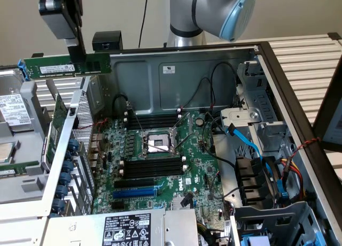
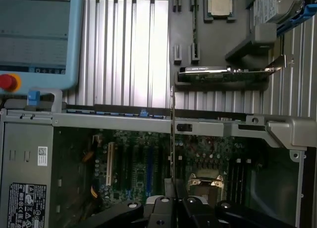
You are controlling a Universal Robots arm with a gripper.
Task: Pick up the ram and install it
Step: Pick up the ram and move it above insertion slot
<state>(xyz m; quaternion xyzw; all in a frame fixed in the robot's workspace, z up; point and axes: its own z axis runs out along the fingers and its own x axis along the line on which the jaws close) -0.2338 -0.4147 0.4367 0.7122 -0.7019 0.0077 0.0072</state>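
A silver box point(image 1: 179, 224) with a black and white sticker sits closest, at the bottom edge of the open computer case point(image 1: 214, 69). Up at the exterior view's left, the claw point(image 1: 80, 56) is clenched on the ram point(image 1: 53, 68). It holds the ram level and high in the air, above the case's left wall. In the middle lies the green board point(image 1: 200, 150) with its shiny chip socket point(image 1: 156, 144) and long black slots point(image 1: 155, 166). Blue cables point(image 1: 248, 141) curl on the right. In the wrist view the ram point(image 2: 172, 139) looks like a thin line sticking out from the claw point(image 2: 173, 208).
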